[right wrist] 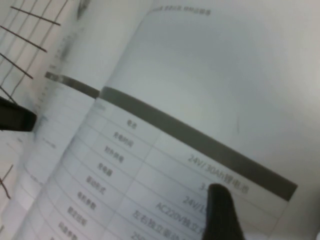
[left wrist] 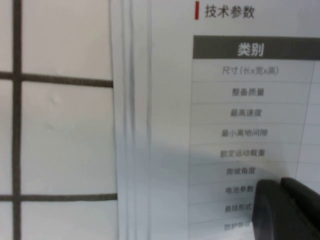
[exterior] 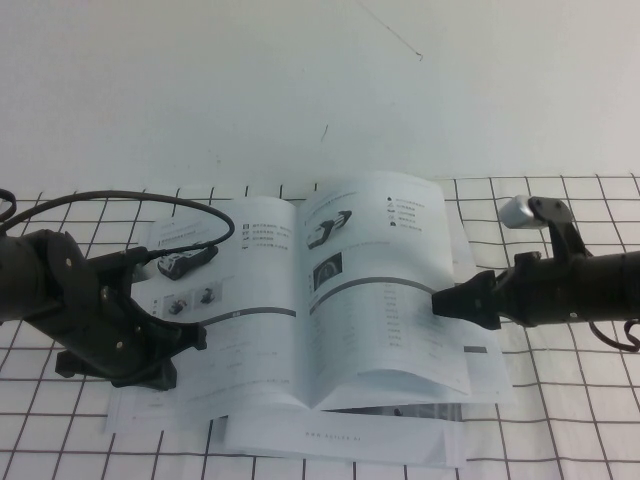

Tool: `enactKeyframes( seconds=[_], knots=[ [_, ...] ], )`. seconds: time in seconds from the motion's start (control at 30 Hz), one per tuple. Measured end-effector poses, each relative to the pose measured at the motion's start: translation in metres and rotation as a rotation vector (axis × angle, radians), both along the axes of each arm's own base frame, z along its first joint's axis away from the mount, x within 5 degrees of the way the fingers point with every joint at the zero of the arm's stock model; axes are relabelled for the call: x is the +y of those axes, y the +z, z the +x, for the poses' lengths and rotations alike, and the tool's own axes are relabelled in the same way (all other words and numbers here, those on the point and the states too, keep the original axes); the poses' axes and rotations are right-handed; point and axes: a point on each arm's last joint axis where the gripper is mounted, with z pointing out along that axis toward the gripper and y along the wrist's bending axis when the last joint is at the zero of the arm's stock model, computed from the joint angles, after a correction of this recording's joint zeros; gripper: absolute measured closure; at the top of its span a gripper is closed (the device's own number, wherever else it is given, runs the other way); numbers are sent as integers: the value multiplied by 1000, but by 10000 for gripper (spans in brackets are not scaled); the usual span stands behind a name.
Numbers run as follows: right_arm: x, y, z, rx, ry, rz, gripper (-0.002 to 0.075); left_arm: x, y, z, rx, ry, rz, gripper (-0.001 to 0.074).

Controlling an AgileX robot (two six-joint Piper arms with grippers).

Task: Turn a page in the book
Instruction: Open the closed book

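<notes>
The book (exterior: 240, 290) lies open on the grid-lined table. Its left leaf shows small rover photos and a grey-barred table, which also shows in the left wrist view (left wrist: 250, 100). The page (exterior: 385, 290) on the right, with a white-and-black vehicle and a dark inset photo, bulges up off the stack. My left gripper (exterior: 195, 338) is shut and rests on the left leaf's lower outer part; its fingers (left wrist: 287, 210) touch the table print. My right gripper (exterior: 438, 302) is wide open at the page's outer edge. One finger (right wrist: 220, 212) lies over the page (right wrist: 210, 90); the other is hidden.
A plain white booklet (exterior: 340, 438) and loose sheets stick out under the book toward the front edge. The left arm's black cable (exterior: 130, 197) loops over the book's far left corner. Bare grid table (exterior: 570, 420) lies right of the book.
</notes>
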Motion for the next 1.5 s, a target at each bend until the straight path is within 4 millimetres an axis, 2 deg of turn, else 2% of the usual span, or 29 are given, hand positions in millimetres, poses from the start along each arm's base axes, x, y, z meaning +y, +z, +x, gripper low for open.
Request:
enactKeyframes(
  seconds=[0.67,0.77,1.17,1.5],
  knots=[
    [10,14,-2,-55,66,154,308,0,3,0,-10,0,-2,738],
    [21,20,-2,-80,107,172,308,0,3,0,-10,0,-2,738],
    [86,58,3,-231,293,215,308,0,3,0,-11,-5,-1,738],
    [93,60,4,-236,306,196,308,0,3,0,-11,-5,-1,738]
  ],
)
